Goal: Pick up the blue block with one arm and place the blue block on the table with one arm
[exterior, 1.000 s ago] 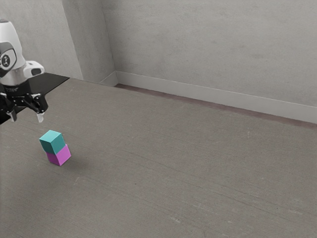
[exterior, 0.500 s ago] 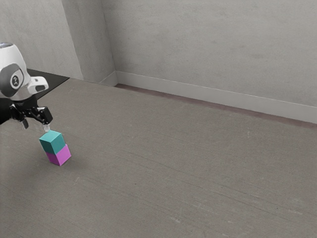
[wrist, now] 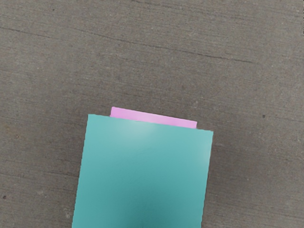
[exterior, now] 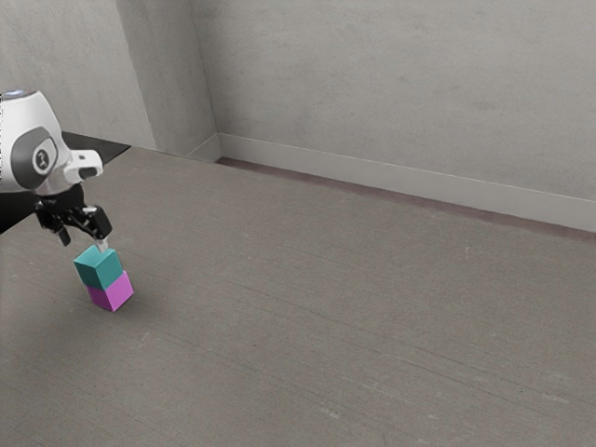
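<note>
Here's your blue block, a teal-blue cube with flat sides (exterior: 101, 269), sitting on top of the bright pink cube-shaped block (exterior: 114, 293), and that pink one is down on the grey-brown worktop (exterior: 326, 307). Your black fingers with pale tips (exterior: 102, 244) are right over the blue block, spread well apart, and you've got nothing gripped between them. One tip is at the blue block's far top corner in the exterior view; it may be touching, but from this angle you can't be sure. The other tip hangs off toward the exterior view's left of it. Look down from the wrist and you've got the blue block's top face big and close, a thin strip of pink peeking out past one edge. Your white arm (exterior: 20, 135) comes in above the blue block, from the exterior view's left, folks at the controls!
</note>
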{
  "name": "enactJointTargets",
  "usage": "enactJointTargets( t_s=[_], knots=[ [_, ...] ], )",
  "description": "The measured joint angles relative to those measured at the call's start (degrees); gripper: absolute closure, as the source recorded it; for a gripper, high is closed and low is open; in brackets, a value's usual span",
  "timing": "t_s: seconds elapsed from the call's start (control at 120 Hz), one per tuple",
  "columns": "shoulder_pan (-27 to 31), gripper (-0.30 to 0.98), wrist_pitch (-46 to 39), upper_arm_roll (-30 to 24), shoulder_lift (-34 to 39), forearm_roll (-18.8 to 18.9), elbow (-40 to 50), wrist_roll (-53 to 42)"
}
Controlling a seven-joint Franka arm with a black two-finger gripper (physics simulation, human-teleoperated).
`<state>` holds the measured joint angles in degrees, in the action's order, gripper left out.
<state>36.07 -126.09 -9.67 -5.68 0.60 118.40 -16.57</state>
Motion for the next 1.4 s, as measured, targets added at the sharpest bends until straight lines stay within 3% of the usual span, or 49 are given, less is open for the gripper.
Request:
enactJointTargets(
  t_s=[0.808,1.142,1.4],
  knots=[
    [0.2,0.00,-1.9,0.1,-11.0,2.3,-4.9,-2.6],
    [-0.2,0.35,-2.8,0.0,-11.1,2.9,-5.3,-2.8],
    [-3.3,0.41,-3.2,-3.1,-9.0,3.7,-8.4,-1.8]
  ],
)
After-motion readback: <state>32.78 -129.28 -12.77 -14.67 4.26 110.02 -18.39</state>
